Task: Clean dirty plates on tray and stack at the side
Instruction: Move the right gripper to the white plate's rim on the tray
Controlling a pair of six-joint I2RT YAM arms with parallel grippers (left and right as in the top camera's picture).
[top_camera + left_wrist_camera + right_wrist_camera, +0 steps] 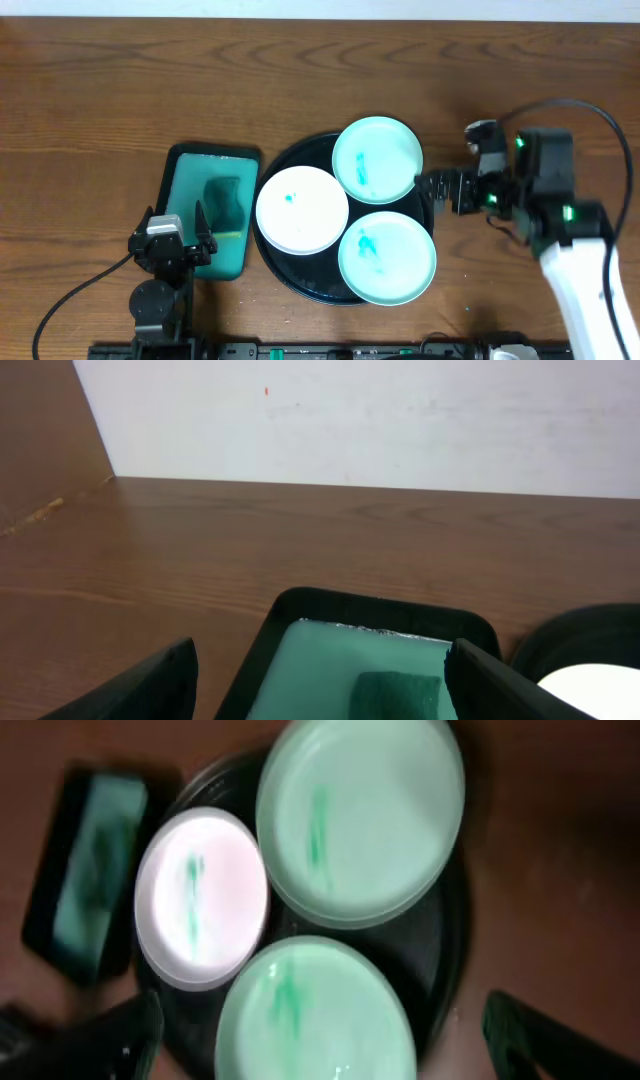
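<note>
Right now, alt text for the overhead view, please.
Three teal-smeared plates, two mint-green and one white, sit on a round black tray. A teal tray with a sponge lies left of it by the left gripper; the right gripper is at the black tray's right rim.

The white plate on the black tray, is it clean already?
No, the white plate carries a small teal smear near its middle in the overhead view.

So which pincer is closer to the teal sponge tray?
Left. The left pincer sits at the teal tray's edge; the right pincer is at the black tray's right rim.
</note>
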